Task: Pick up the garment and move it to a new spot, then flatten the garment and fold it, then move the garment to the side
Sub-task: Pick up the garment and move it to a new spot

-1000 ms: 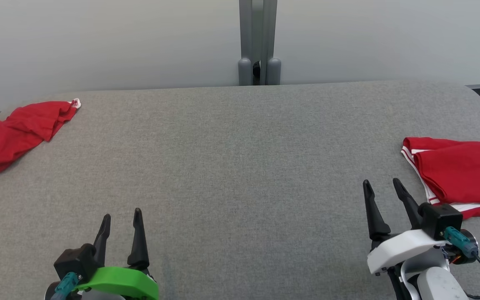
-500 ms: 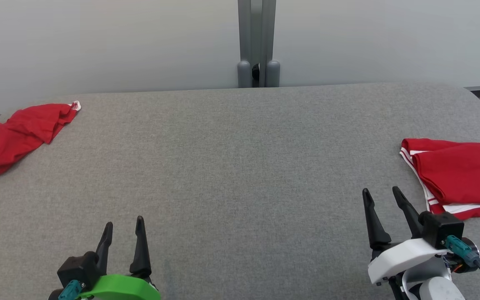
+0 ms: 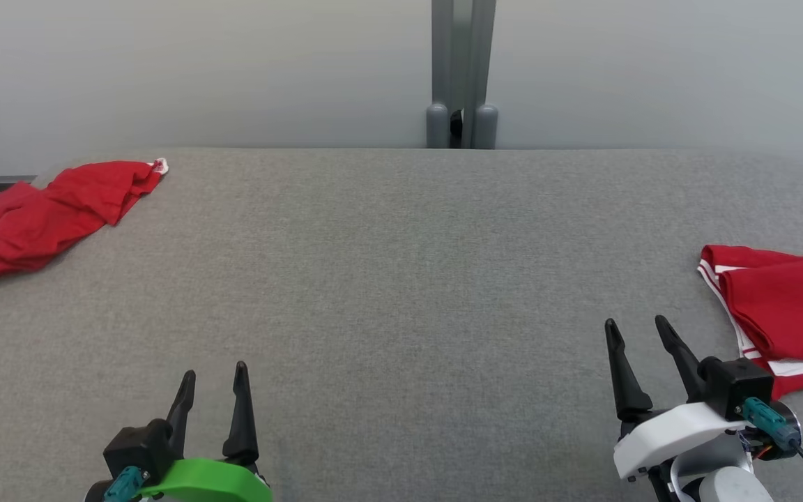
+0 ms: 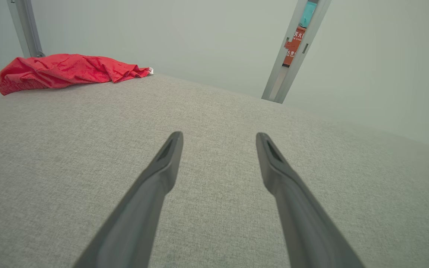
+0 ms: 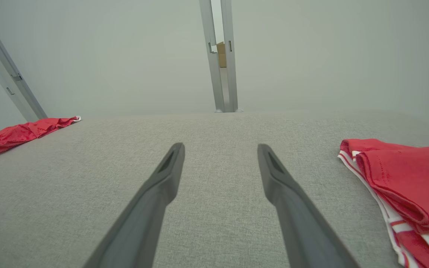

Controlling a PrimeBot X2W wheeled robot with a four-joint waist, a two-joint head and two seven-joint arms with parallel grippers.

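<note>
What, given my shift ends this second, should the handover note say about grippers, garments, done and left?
Left gripper: open, empty, near edge of the grey table.
Right gripper: open, empty, just left of the folded red jersey, not touching it.
Things: the jersey, white-striped, lies at the table's right edge; a crumpled red garment lies at the far left corner.
Done: the jersey looks folded and set aside.
Left: probably the crumpled garment. Pick it up, move it to the open middle, flatten, fold, move aside.
</note>
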